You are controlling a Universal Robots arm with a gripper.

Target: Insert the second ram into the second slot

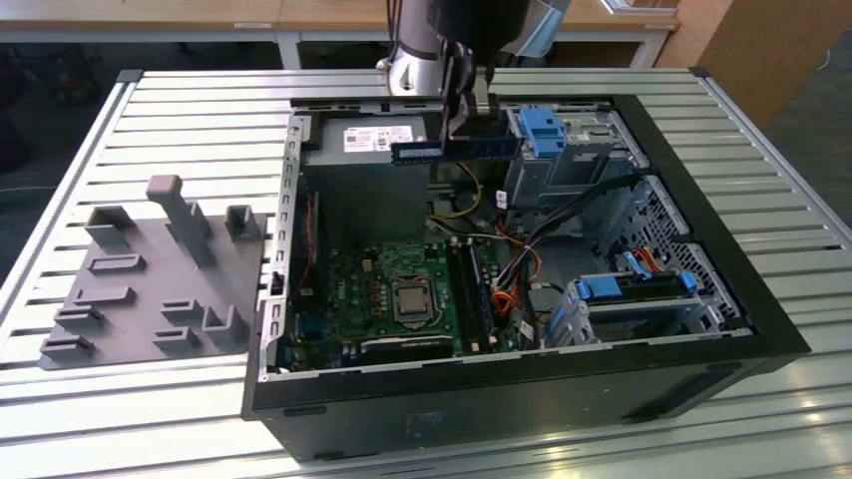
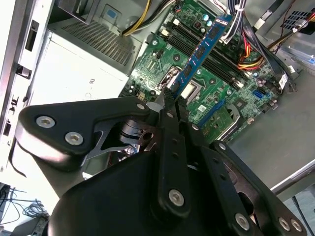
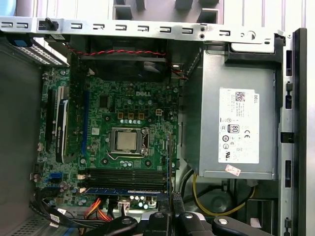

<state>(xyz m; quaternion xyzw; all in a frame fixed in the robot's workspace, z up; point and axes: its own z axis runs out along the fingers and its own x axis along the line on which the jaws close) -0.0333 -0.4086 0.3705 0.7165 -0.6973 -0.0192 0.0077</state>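
Judging from how things lie now, the task is considered as begun but not finished. The second ram (image 1: 426, 150) is pinched between the fingers of the gripper (image 1: 466, 135), which are pressed together on the stick near its middle. It is held level in the air, above the open computer case (image 1: 506, 409) and beside the power supply (image 1: 366, 140). It is not yet put into any slot. In the second wrist view the blue stick (image 2: 204, 46) is seen running out from the gripper (image 2: 170, 96), with the motherboard (image 2: 162, 59) far under it. In the first wrist view the memory slots (image 3: 123, 176) are seen as long dark rows beside the processor socket (image 3: 129, 140). A first stick is already seated there.

As for the count: one gripper, one blue stick in it, one case, one motherboard, one processor socket and one power supply are seen. The slots lie in one bank of several parallel rows; their exact number cannot be told. One grey holder block (image 1: 147, 289) is standing on the table, at the exterior view's left of the case.
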